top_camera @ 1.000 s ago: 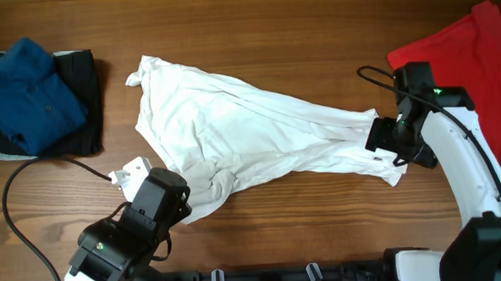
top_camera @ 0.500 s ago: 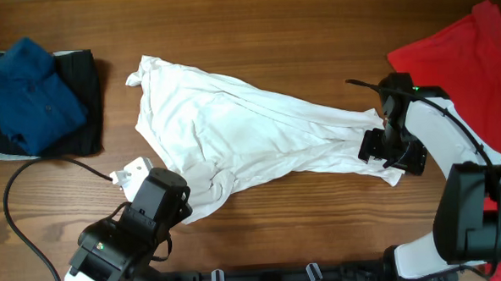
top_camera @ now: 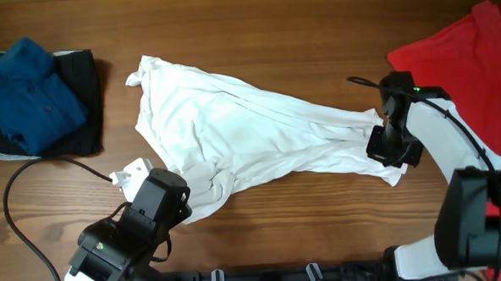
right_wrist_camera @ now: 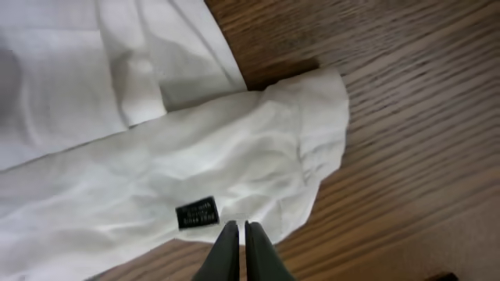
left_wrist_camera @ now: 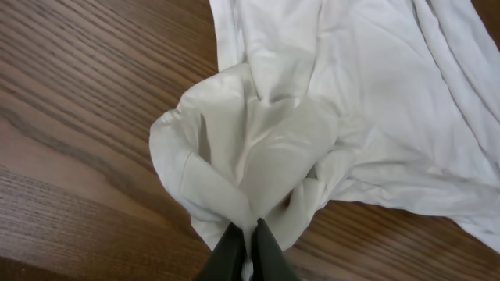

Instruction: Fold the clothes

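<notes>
Grasp step: white T-shirt [top_camera: 233,133] lies bunched mid-frame on the surface [top_camera: 271,21], left claw [left_wrist_camera: 250,230] pinching its lower-left corner, right claw [right_wrist_camera: 237,228] pressed together, empty, over the hem beside the black label [right_wrist_camera: 195,212]; next move probably calls for lifting and spreading flat.

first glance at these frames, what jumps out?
A crumpled white T-shirt sprawls diagonally across the middle of the wooden table. Only the left arm has its fingers shut on it: the left gripper pinches a bunched lower-left corner, and the right gripper is shut, empty, over the right end beside a small black label. A red shirt lies at the right edge, a blue garment far left.
</notes>
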